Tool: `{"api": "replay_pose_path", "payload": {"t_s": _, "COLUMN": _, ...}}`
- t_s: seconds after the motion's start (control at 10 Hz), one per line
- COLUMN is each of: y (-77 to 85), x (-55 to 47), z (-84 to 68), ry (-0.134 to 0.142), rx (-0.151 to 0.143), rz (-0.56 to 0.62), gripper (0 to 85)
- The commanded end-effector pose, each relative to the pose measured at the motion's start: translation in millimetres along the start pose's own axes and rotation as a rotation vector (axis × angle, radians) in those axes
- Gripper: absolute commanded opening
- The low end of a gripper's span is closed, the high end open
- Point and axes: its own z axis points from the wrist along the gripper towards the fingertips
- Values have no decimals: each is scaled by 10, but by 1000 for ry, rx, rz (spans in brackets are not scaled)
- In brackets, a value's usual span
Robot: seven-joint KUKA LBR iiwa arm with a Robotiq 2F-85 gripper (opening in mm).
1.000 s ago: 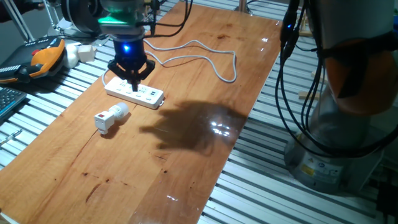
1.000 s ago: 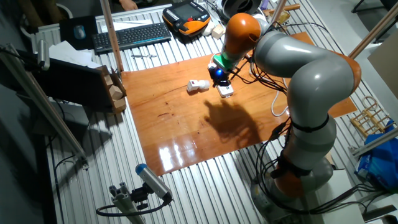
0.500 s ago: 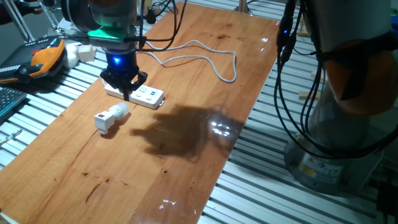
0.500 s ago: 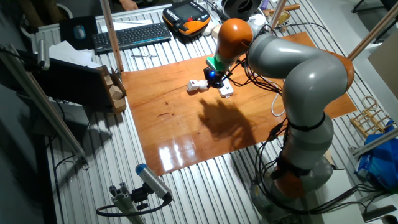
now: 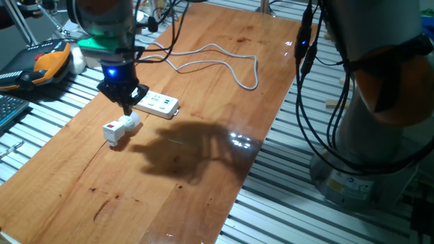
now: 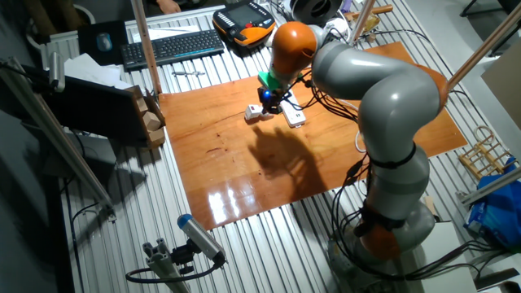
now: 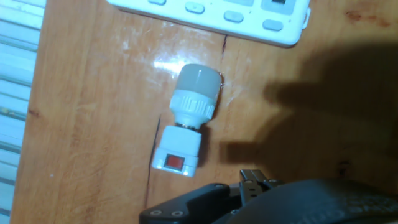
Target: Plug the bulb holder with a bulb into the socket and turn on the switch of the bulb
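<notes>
In one fixed view, my end effector [image 5: 125, 102] hangs just above the bulb holder [image 5: 120, 127], which lies on its side on the table [image 5: 203, 88] near the long edge that faces the clutter of controllers. The socket [image 5: 150, 102] lies just beyond it, toward the far end, its white cable [image 5: 224, 62] looping across the middle of the table. I cannot tell from here whether the fingers are apart or together; nothing is held.

In the other fixed view, the arm bends over the table and the end effector [image 6: 267, 101] sits over the bulb holder [image 6: 257, 112], with the socket [image 6: 292, 115] beside it. The fingers are too small to read.

In the hand view, the bulb holder [image 7: 186, 127] lies free on the wood, bulb end toward the socket [image 7: 236, 17] but apart from it, the red switch [image 7: 175, 162] facing up. Only a dark part of the hand shows along the bottom.

My judgement: nothing of the task is done. Grasping, plugging in and pressing the switch all remain.
</notes>
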Motion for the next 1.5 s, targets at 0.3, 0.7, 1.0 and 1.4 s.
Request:
{"api": "replay_pose_path", "payload": {"t_s": 0.3, "y": 80, "x": 43, "z": 92, "ry": -4, "rx": -2, "rz": 2, "gripper": 0}}
{"api": "replay_pose_path", "payload": {"t_s": 0.7, "y": 89, "x": 51, "z": 102, "ry": 14, "rx": 9, "rz": -45, "gripper": 0}}
{"api": "replay_pose_path", "payload": {"t_s": 1.0, "y": 89, "x": 51, "z": 102, "ry": 15, "rx": 3, "rz": -42, "gripper": 0}}
{"api": "replay_pose_path", "payload": {"t_s": 1.4, "y": 89, "x": 51, "z": 102, "ry": 7, "rx": 12, "rz": -27, "gripper": 0}}
